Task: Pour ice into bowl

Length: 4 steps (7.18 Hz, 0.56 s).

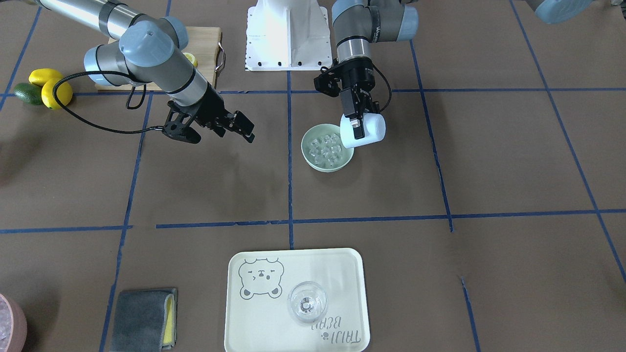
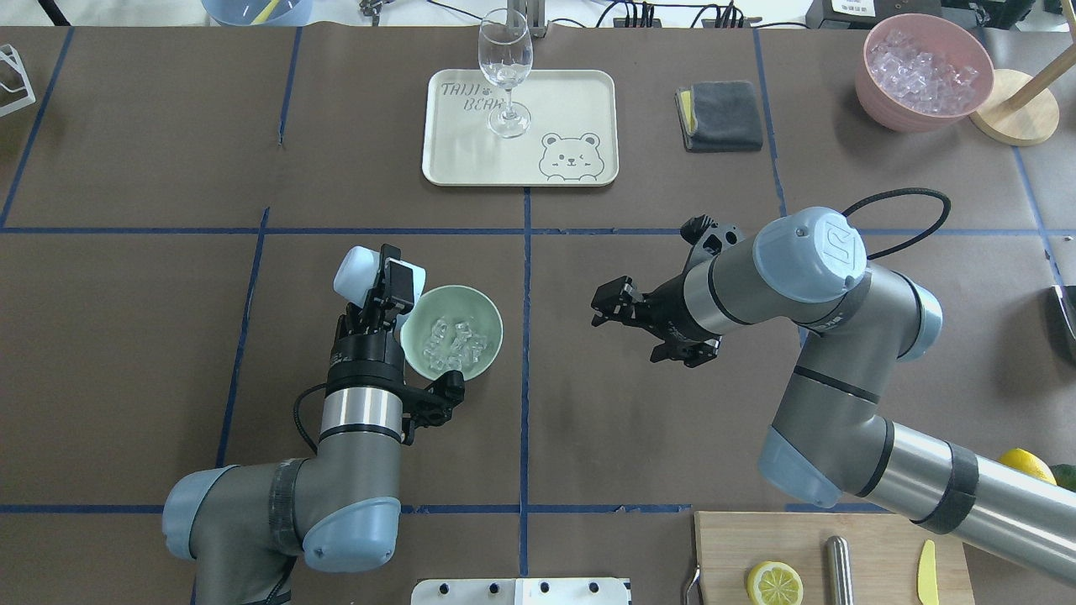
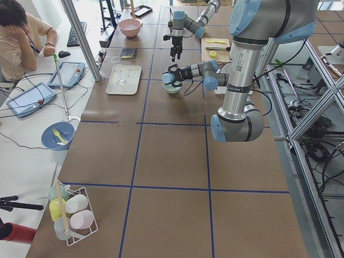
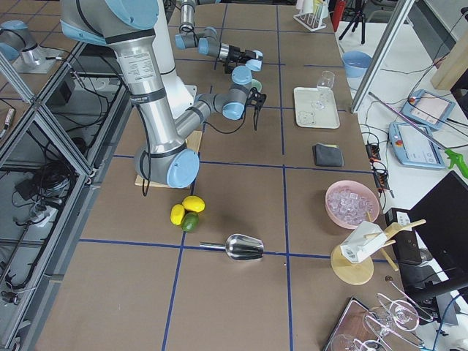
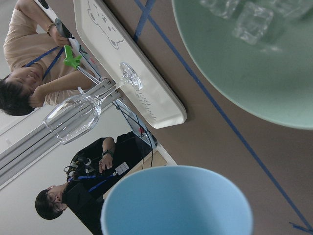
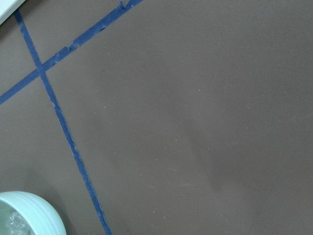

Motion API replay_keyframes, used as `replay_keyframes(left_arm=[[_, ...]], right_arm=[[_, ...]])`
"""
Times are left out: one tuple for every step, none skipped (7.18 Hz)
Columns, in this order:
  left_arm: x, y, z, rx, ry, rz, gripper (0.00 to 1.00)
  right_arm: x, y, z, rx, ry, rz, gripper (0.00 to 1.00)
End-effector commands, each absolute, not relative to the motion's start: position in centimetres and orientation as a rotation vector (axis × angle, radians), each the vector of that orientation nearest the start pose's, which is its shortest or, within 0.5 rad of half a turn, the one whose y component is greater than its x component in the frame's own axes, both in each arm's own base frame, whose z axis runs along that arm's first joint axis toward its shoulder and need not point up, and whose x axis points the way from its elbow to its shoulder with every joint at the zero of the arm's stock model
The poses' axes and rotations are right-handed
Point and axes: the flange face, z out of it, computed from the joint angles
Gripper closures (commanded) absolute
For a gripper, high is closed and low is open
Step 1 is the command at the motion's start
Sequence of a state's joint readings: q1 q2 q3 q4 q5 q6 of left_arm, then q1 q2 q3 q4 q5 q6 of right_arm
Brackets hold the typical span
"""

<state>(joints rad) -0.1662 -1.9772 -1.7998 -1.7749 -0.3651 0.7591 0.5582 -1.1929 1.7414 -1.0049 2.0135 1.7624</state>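
ice (image 2: 455, 344) in bowl (image 2: 491, 323), left claw (image 2: 395, 284) gripping cup (image 2: 356, 274)

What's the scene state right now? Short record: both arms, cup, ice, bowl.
left gripper: fingers shut on the light blue cup, next to the bowl
light blue cup: tipped on its side, mouth toward the bowl
ice: heap of clear cubes inside the bowl
bowl: mint green, upright
right gripper: open, empty, hovering apart from the bowl
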Motion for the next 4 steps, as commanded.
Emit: replay_keyframes(left_arm=[[52.5, -32.1, 26.7, 1.186, -0.827, 1.185, 1.0], [52.5, -32.1, 26.6, 1.225, -0.709, 1.076, 1.0], [52.4, -32.7, 29.1, 1.214, -0.467, 0.975, 1.0], [51.6, -33.5, 31.0, 1.188, -0.304, 0.834, 1.0]], right_arm=[[-47.4, -40.3, 30.6, -0.19, -1.165, 0.416, 0.0], [-47.3, -40.3, 30.3, -0.19, -1.169, 0.419, 0.0], [-47.2, -40.4, 30.2, -0.19, -1.172, 0.421, 0.0], [-47.0, -40.5, 29.7, -0.187, -1.181, 0.423, 0.0]])
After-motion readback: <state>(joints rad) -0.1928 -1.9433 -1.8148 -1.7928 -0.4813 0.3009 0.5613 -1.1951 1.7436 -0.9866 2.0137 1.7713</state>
